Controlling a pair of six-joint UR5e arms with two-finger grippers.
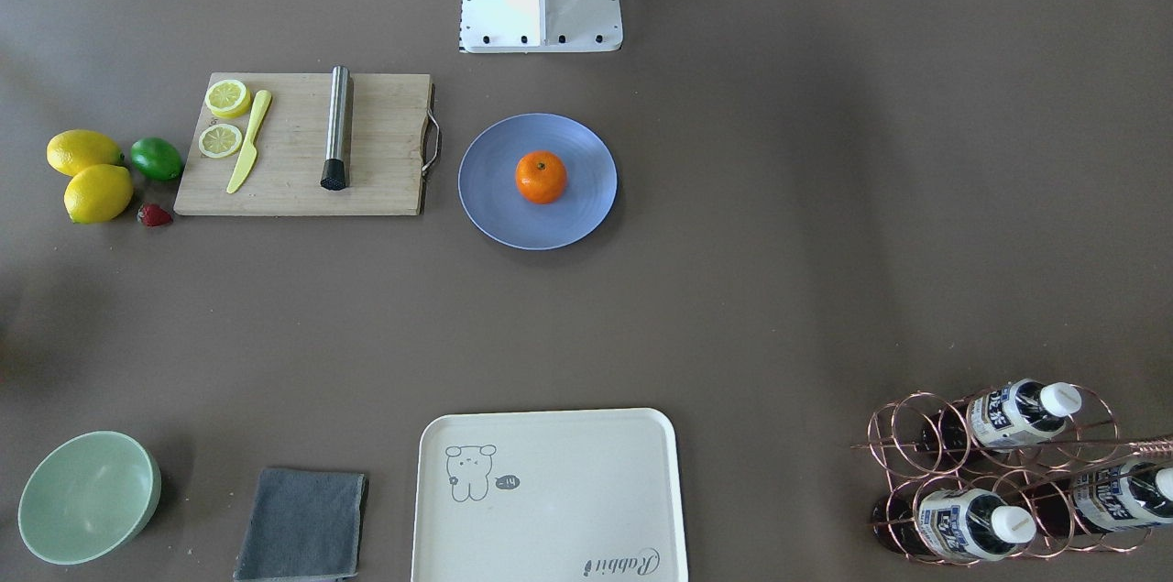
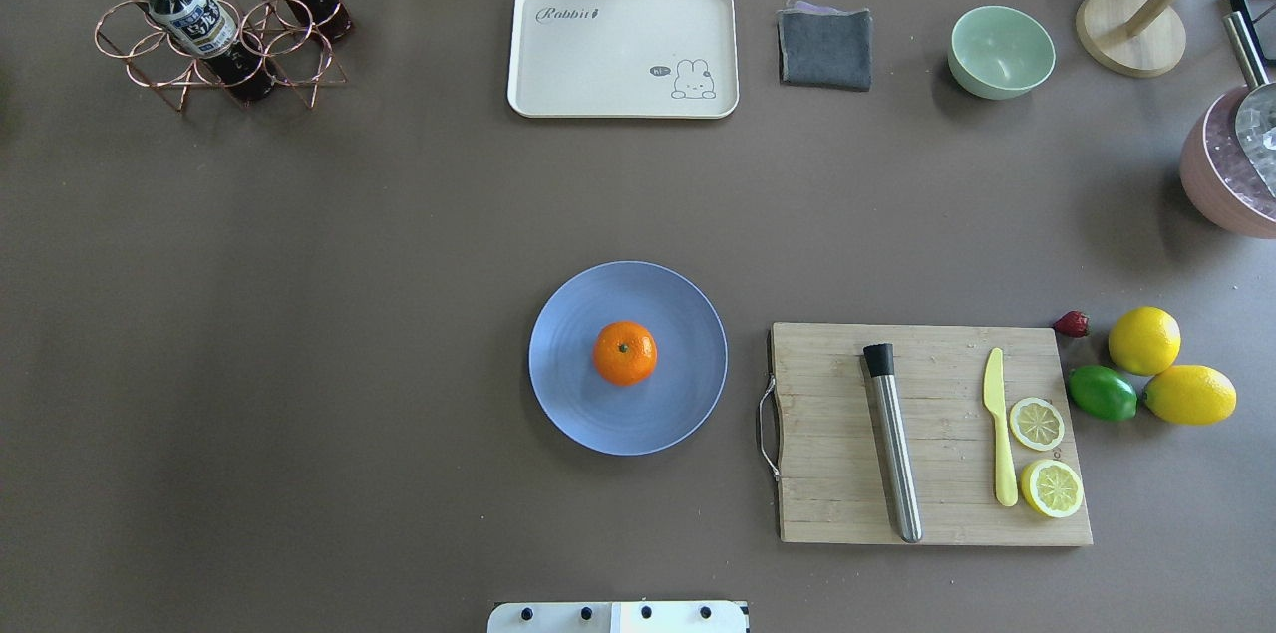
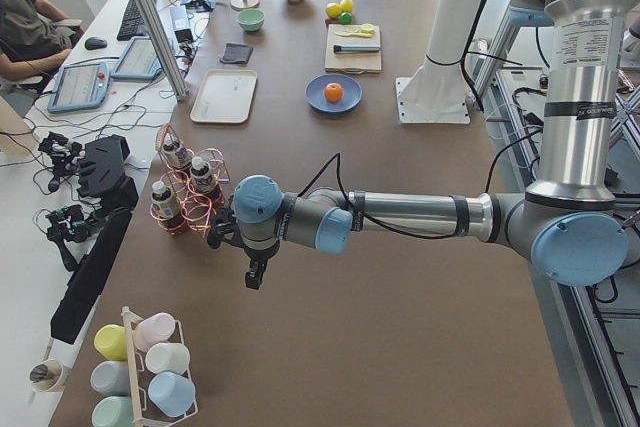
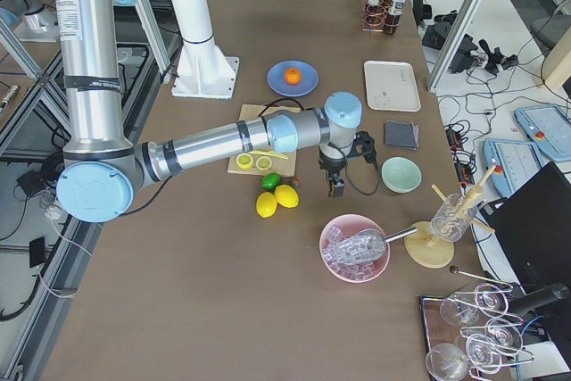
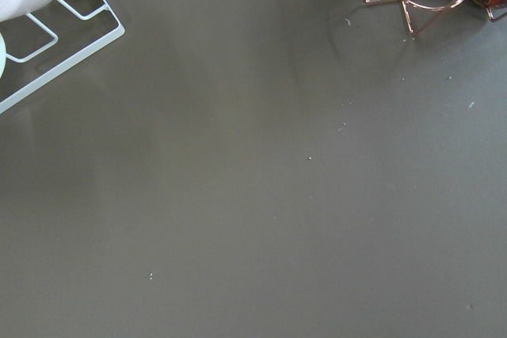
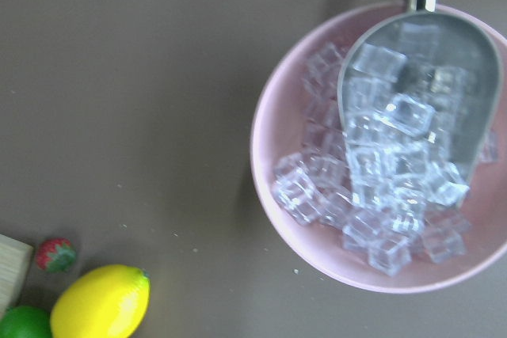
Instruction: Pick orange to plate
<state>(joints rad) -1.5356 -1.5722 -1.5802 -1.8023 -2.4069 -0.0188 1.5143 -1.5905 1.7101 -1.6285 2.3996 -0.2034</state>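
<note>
Orange (image 2: 625, 353) at middle of plate (image 2: 678, 314), well apart from left gripper (image 3: 256, 275) and right gripper (image 4: 336, 186). Finger opening on either: cannot tell; neither holds anything. Likely light, firm, smooth, prone to rolling. Best pinched across widest middle.

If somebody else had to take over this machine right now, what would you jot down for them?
Left gripper: hangs over bare table beside the bottle rack; open or shut cannot be told.
Right gripper: hangs between the lemons and the pink ice bowl; open or shut cannot be told.
The orange sits at the middle of the blue plate, far from both arms.
Done: orange on plate.
Left: apparently nothing.
</note>
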